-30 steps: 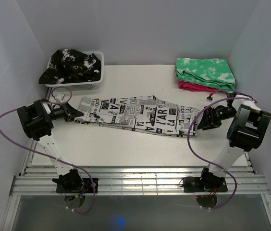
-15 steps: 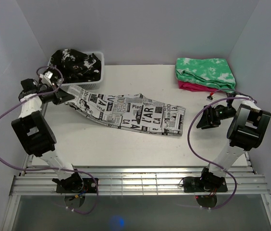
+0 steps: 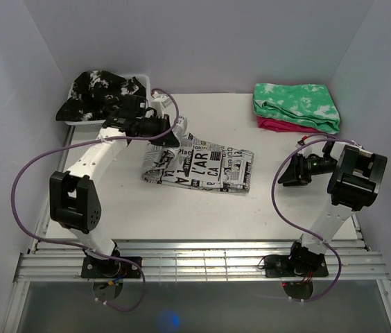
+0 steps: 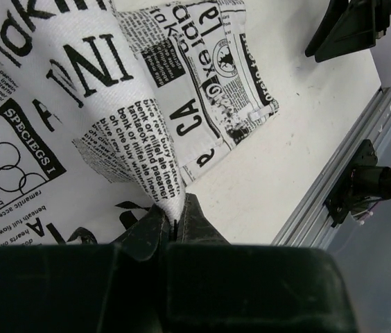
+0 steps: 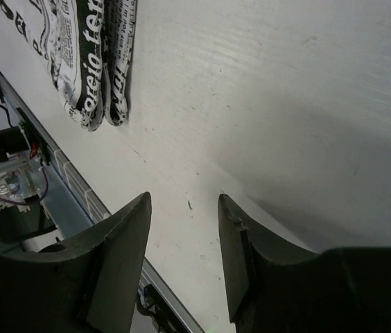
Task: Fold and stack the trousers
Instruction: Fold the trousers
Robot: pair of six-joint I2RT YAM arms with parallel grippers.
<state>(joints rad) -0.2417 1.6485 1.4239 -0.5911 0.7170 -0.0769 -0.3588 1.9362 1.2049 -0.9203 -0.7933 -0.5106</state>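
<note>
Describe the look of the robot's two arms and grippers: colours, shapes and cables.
Both the left arm and the right arm have white tube links and bulky black joint housings. A loose purple cable loops along each. The left gripper and right gripper have black, tapered fingers. No markings show.

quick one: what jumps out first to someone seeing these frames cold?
The newspaper-print trousers lie in the middle, one end held up over the rest by the left gripper, shut on a cloth corner. The right gripper hangs open to their right, holding nothing. At the back: a folded green-and-white cloth on the right, a basket holding a black-and-white garment on the left.
</note>
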